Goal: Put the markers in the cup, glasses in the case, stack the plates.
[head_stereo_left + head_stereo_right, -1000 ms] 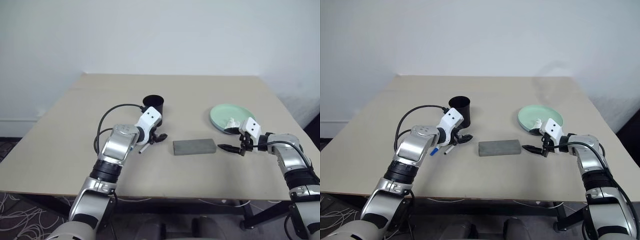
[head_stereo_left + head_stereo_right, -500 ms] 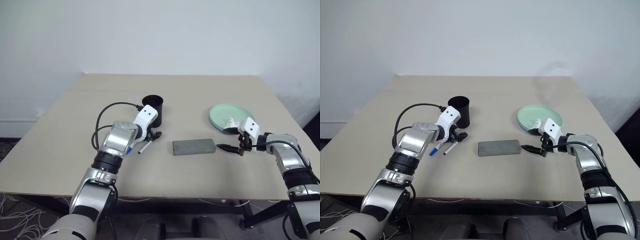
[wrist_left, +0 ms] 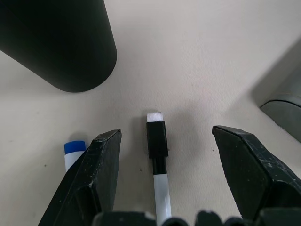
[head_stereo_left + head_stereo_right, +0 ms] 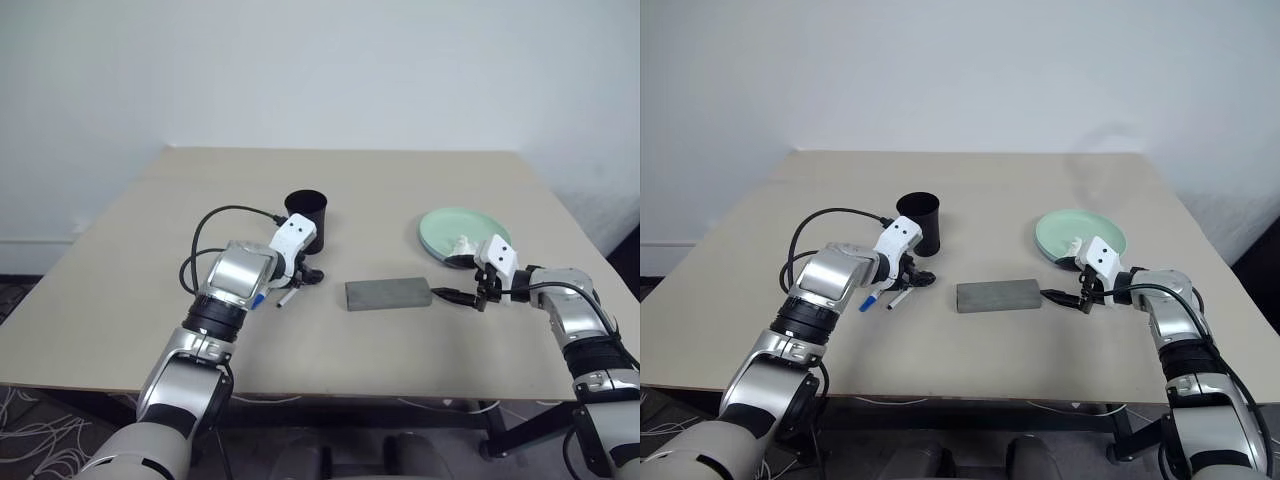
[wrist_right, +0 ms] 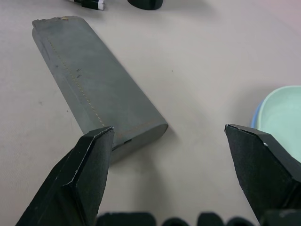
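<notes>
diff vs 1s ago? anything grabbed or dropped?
Nothing grabbed or dropped. The left gripper tipped further down over the black-capped marker beside the cup, jaws open with the marker lying between them. Unchanged: right gripper open by the closed case, blue-capped marker, plates.

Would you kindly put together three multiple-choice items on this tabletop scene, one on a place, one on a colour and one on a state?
1. Where does the black-capped marker lie?
A. inside the cup
B. between the left gripper's fingers, on the table
C. on the plate

2. What colour is the top plate?
A. red
B. pale green
C. black

3. How is the case?
A. lid closed
B. lid open
C. standing on end

Answers:
1 B: the left gripper straddles it beside the cup.
2 B: its rim shows pale green.
3 A: it lies flat and shut near the right gripper.
</notes>
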